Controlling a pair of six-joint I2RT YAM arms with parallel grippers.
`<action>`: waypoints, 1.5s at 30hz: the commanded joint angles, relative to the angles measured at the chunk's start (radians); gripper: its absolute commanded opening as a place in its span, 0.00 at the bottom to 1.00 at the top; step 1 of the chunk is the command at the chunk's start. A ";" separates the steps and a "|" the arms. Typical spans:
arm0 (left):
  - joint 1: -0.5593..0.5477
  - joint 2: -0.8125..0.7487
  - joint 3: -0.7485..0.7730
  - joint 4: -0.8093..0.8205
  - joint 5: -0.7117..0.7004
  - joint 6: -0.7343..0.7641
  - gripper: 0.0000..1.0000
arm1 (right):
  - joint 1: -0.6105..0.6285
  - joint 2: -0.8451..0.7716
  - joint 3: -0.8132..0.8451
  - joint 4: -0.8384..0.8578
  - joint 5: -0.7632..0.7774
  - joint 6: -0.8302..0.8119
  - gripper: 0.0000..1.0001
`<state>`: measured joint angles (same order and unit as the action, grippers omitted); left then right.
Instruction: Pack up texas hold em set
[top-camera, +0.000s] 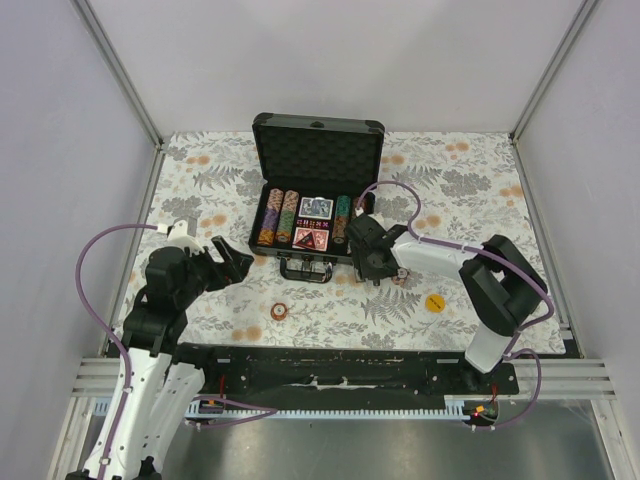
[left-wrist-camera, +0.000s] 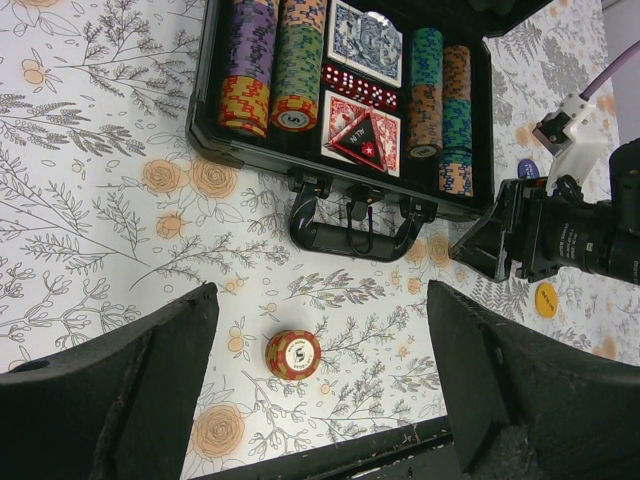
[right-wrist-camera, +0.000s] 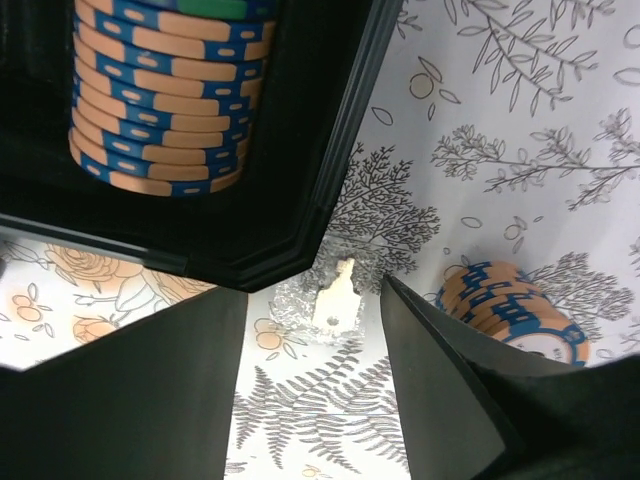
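The black case (top-camera: 318, 150) lies open at the back centre, its tray filled with rows of striped chips (left-wrist-camera: 298, 60), a blue deck (left-wrist-camera: 365, 40) and a red deck (left-wrist-camera: 360, 135). A short red chip stack (left-wrist-camera: 293, 354) stands on the cloth in front of the case handle (left-wrist-camera: 350, 240). My left gripper (left-wrist-camera: 320, 385) hangs open high up to the left of that stack without touching it. My right gripper (right-wrist-camera: 315, 390) is open and empty at the case's front right corner (right-wrist-camera: 300, 200). An orange-and-blue chip stack (right-wrist-camera: 512, 310) sits just outside its right finger (right-wrist-camera: 450, 380).
A yellow round button (top-camera: 434, 301) lies on the floral cloth right of the right gripper. A small clear object with a pale piece in it lies on the cloth beside the case corner. The table's front rail (top-camera: 330, 355) runs close in front of the red stack.
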<state>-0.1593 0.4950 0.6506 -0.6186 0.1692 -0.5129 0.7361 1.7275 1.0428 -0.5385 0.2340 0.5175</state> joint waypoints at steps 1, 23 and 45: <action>-0.002 -0.006 0.001 0.016 0.006 -0.026 0.90 | 0.003 0.018 -0.024 0.040 0.024 0.038 0.61; -0.002 -0.032 0.003 0.011 -0.002 -0.026 0.90 | 0.011 -0.193 0.058 -0.138 -0.071 0.033 0.24; -0.002 -0.016 0.004 0.010 -0.008 -0.026 0.90 | 0.014 0.303 0.606 0.130 -0.013 0.099 0.24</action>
<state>-0.1593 0.4751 0.6506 -0.6197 0.1658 -0.5152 0.7444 1.9869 1.5864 -0.4866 0.1829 0.5762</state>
